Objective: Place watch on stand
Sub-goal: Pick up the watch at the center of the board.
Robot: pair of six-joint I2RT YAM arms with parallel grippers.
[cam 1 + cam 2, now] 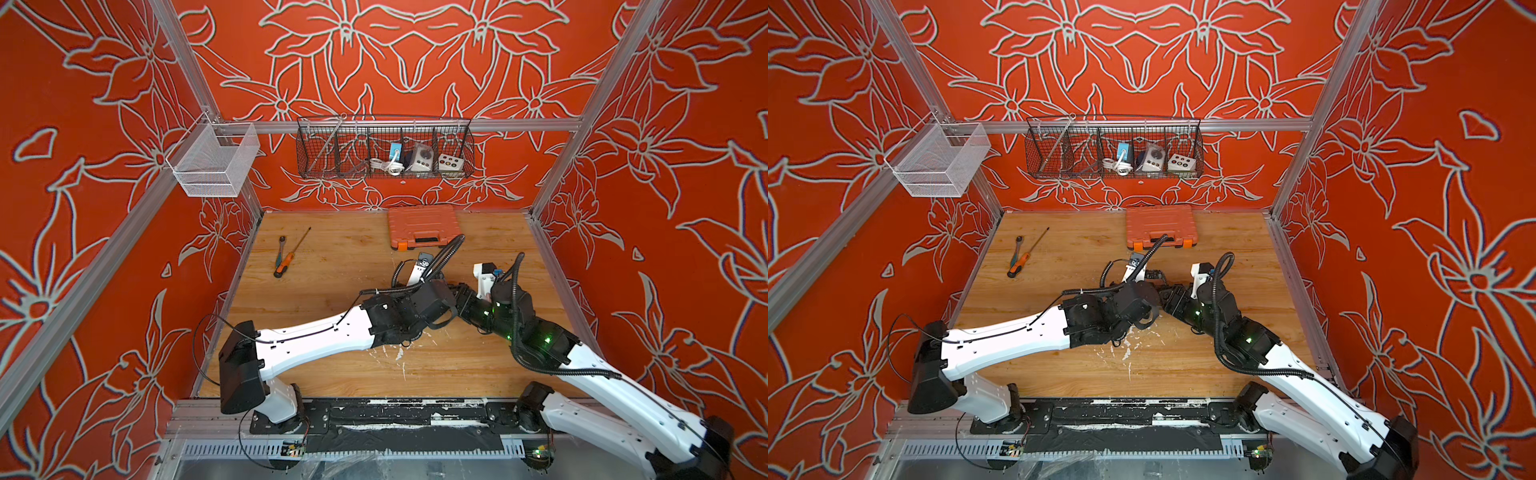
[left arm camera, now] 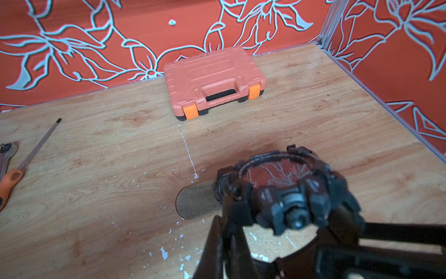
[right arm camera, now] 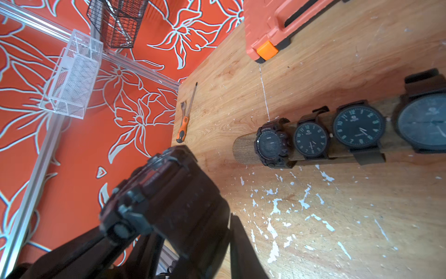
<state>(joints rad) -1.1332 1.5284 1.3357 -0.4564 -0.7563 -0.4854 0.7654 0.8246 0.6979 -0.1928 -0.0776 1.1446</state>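
Note:
A chunky black digital watch (image 2: 277, 183) hangs in the air between both arms above the middle of the table. My left gripper (image 2: 229, 217) is shut on one side of its strap. My right gripper (image 3: 193, 241) has its jaws on either side of the other strap half of the watch (image 3: 156, 193), one finger against the band; whether it clamps is unclear. The stand (image 3: 243, 149), a dark wooden bar, lies just beyond and carries several watches. Its bare rounded end (image 2: 195, 200) shows below the held watch. In both top views the arms meet at mid-table (image 1: 455, 303) and hide the stand.
An orange tool case (image 1: 424, 226) sits at the back edge. A screwdriver (image 1: 291, 253) and a small wrench (image 1: 280, 249) lie at the back left. A black wire basket (image 1: 384, 149) and a white mesh basket (image 1: 214, 160) hang on the walls.

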